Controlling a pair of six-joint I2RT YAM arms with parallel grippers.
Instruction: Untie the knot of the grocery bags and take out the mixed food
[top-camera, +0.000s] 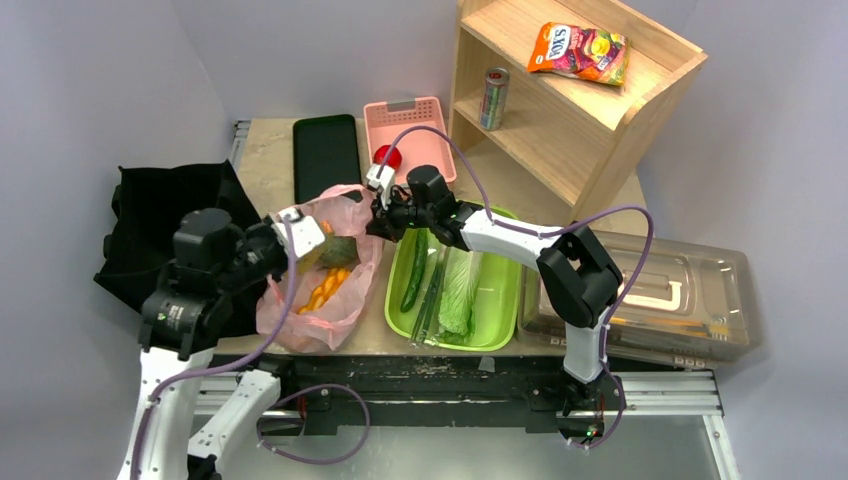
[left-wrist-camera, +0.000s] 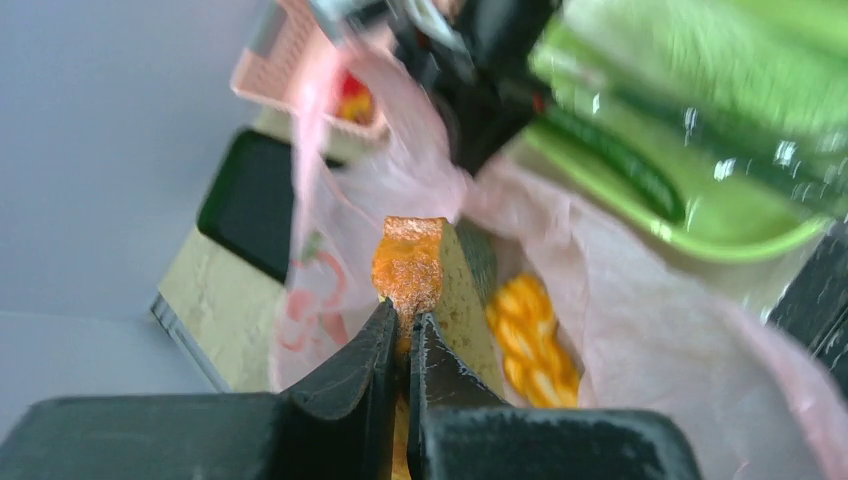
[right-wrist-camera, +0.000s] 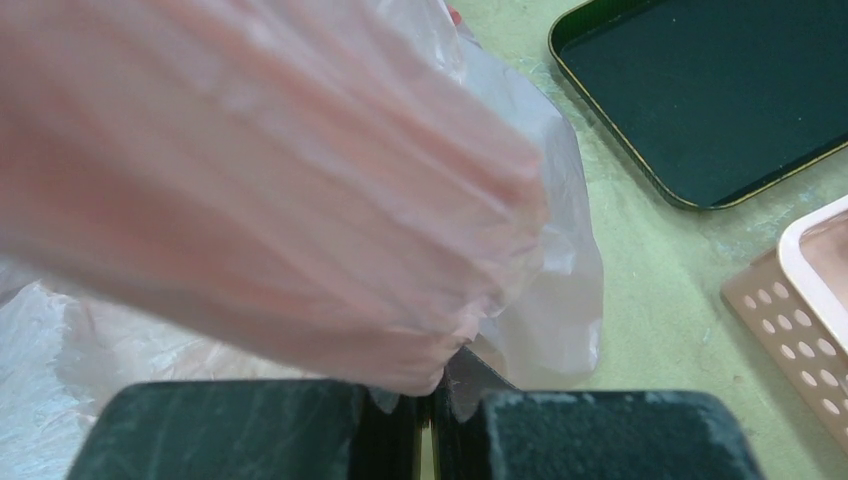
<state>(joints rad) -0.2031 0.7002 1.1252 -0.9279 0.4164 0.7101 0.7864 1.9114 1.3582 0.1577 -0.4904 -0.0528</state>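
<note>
- left wrist view: left gripper (left-wrist-camera: 402, 318) pinches a piece of bread over the bag (left-wrist-camera: 620, 330).
- right gripper (right-wrist-camera: 432, 388) is pinched on bag plastic.
- bag lies at 9 o'clock of the tub (top-camera: 498, 300).

Pale lilac-grey walls (top-camera: 90, 70) meet in a corner behind a beige table (top-camera: 262, 150) — a light wooden shelf (top-camera: 590, 140) stands skewed at its far right, under soft, even light.

Both arms angle inward, left fingers (left-wrist-camera: 350, 375) and right fingers (right-wrist-camera: 395, 440) each pinched closed
</note>
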